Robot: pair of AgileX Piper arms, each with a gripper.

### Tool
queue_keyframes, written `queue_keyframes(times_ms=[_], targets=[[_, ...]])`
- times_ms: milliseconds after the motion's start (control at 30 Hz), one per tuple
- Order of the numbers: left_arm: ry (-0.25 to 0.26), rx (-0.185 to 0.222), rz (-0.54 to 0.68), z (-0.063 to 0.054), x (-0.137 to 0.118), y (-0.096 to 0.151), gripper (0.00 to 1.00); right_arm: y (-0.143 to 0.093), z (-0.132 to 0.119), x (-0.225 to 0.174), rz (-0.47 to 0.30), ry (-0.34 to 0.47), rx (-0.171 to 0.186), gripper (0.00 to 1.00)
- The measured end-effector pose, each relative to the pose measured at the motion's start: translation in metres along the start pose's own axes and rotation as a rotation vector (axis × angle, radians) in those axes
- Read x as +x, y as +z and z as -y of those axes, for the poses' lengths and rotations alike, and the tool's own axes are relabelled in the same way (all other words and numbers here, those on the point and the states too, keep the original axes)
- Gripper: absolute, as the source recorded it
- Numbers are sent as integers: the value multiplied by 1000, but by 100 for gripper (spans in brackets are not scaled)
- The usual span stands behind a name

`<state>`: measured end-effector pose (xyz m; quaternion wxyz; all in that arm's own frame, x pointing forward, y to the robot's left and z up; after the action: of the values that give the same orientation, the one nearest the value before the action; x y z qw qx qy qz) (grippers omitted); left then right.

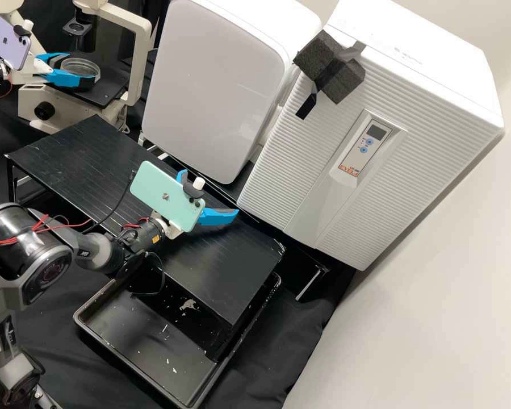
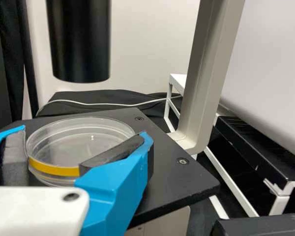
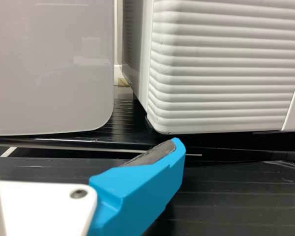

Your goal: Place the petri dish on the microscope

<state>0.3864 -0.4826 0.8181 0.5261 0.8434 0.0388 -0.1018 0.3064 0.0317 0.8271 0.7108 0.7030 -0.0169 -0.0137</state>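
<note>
Left gripper: positioned at the microscope. Jaws are clamped on the petri dish, one to each side, with the grey pads against its wall. The dish is clear and round, carries a yellow band on its side, and lies roughly level over the black stage. Whether its underside touches the stage cannot be told. A black cylinder hangs above the stage, apart from the dish.

Right gripper: positioned above the black slatted platform, in front of the white cabinets. Jaws stand wide apart, with nothing between them.

Surrounding equipment: one cabinet has a smooth pale door; the other has a ribbed front and a control panel. A dark foam block is fixed to the ribbed unit with tape. A black tray sits partly under the platform (light flecks are scattered on its floor). A purple phone is mounted at the left gripper, and a mint green phone at the right gripper
</note>
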Motion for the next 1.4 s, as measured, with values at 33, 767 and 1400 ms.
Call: queue_keyframes(times_ms=[33, 767, 1400], targets=[[-3, 5, -2, 0, 1, 1, 0, 0, 0, 0, 0, 0, 0, 100], [15, 23, -22, 5, 17, 4, 0, 0, 0, 0, 0, 0, 0, 100], [31, 40, -48, 13, 28, 2, 100, 0, 0, 0, 0, 0, 0, 100]])
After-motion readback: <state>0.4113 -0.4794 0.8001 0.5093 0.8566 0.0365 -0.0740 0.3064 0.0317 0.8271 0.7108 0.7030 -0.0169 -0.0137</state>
